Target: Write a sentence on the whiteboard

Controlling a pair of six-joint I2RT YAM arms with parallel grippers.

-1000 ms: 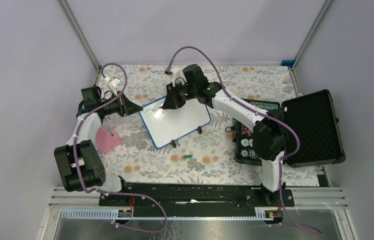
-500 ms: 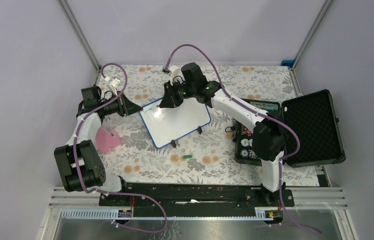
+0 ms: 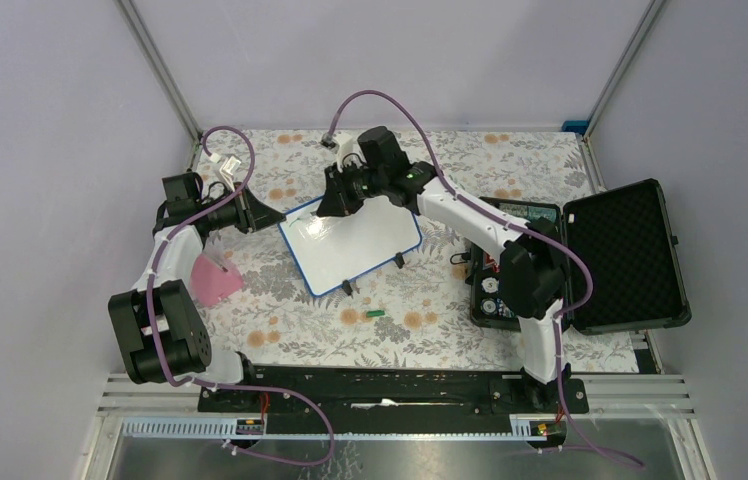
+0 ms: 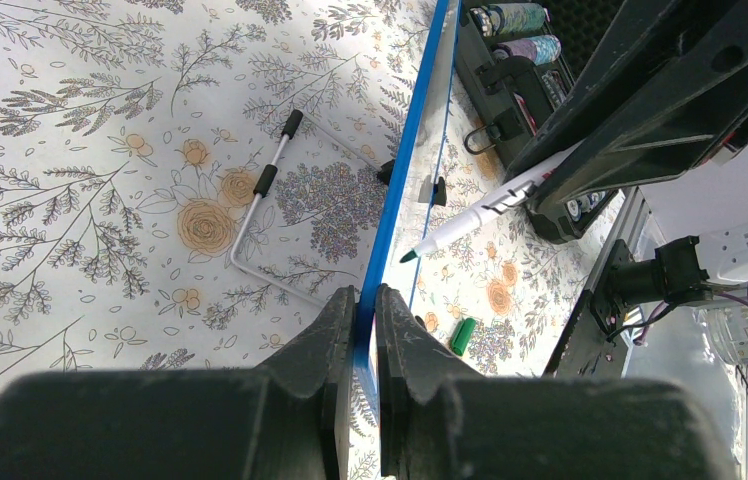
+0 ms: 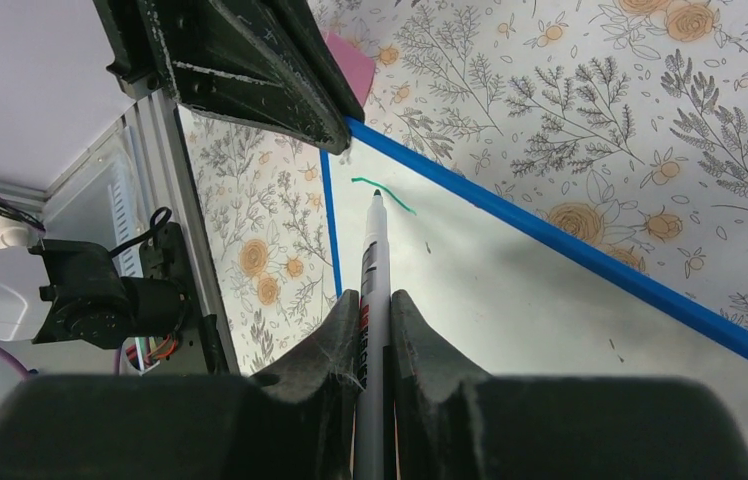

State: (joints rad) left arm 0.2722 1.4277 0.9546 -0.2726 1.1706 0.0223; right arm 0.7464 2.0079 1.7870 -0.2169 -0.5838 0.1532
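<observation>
The whiteboard point(image 3: 360, 245), white with a blue frame point(image 4: 405, 170), stands tilted on the flowered table. My left gripper point(image 3: 272, 216) point(image 4: 365, 292) is shut on the frame at the board's upper left corner. My right gripper point(image 3: 330, 207) point(image 5: 375, 295) is shut on a white marker point(image 5: 374, 250) point(image 4: 475, 212), and its green tip rests on the board face point(image 5: 530, 320) near that corner. The only writing of the sentence that shows is one short curved green stroke point(image 5: 387, 194) beside the tip.
A green marker cap point(image 3: 376, 313) point(image 4: 463, 335) lies in front of the board. A pink cloth point(image 3: 214, 279) sits at the left. An open black foam-lined case point(image 3: 630, 255) stands at the right. The board's wire stand point(image 4: 268, 182) lies behind it.
My right gripper and the marker have shifted slightly left and back over the board's upper left corner. The left gripper and the board have stayed put.
</observation>
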